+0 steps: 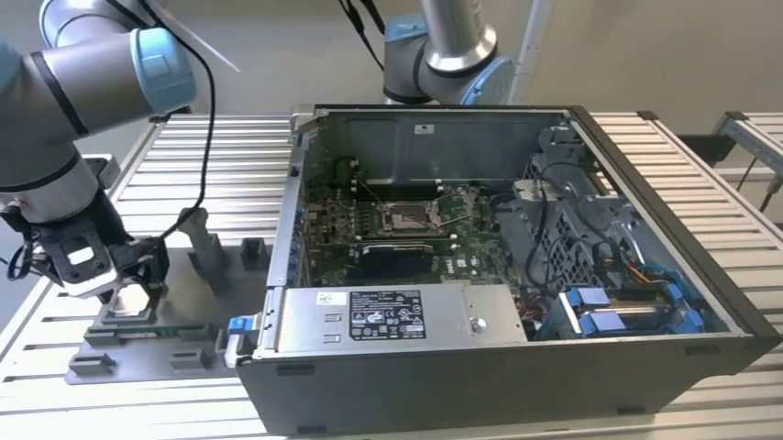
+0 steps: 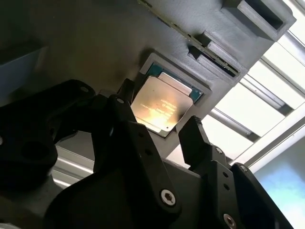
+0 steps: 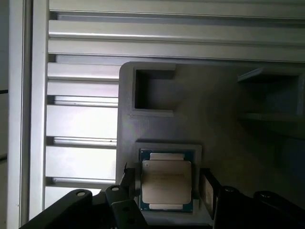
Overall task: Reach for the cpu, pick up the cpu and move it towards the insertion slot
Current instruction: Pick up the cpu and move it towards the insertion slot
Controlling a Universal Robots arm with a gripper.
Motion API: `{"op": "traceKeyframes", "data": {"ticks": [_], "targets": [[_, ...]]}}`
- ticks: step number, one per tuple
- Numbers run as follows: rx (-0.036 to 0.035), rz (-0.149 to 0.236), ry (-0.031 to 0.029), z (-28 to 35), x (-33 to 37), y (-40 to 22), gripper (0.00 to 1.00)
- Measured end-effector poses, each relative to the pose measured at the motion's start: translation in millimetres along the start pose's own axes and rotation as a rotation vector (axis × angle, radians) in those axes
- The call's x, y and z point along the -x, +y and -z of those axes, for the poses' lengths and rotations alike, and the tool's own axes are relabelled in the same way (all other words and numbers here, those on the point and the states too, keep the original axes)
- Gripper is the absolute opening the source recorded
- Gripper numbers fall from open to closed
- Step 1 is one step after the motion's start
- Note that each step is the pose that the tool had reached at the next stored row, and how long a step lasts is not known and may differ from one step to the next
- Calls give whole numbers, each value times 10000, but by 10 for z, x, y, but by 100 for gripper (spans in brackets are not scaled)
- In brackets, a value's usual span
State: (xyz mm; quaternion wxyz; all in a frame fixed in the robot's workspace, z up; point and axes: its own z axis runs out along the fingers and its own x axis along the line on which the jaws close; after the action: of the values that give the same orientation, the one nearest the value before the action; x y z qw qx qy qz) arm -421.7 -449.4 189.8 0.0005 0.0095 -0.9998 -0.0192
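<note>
The pincer (image 2: 159, 110) stands open, one finger (image 2: 195, 132) on each side of the cpu (image 2: 164, 101), which lies flat in its grey fixture (image 2: 224, 38), ungripped.

You have one cpu (image 3: 167, 183). One insertion slot (image 1: 404, 215). One computer case (image 1: 490, 385). One grey fixture plate (image 1: 183, 321). One hand (image 2: 159, 107), two fingers (image 2: 195, 138) on it. Two robot arms in your exterior view: one at that view's left (image 1: 61, 119), one behind case (image 1: 446, 46). One slatted surface (image 1: 196, 174) carrying case and plate.
</note>
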Motion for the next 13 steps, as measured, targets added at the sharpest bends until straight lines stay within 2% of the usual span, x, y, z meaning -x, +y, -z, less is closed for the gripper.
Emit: {"op": "traceKeyframes", "data": {"ticks": [4,13], "targets": [[0,0,0,-36,-3,-1,100],[-1,-1,1,-53,-3,-2,100]]}}
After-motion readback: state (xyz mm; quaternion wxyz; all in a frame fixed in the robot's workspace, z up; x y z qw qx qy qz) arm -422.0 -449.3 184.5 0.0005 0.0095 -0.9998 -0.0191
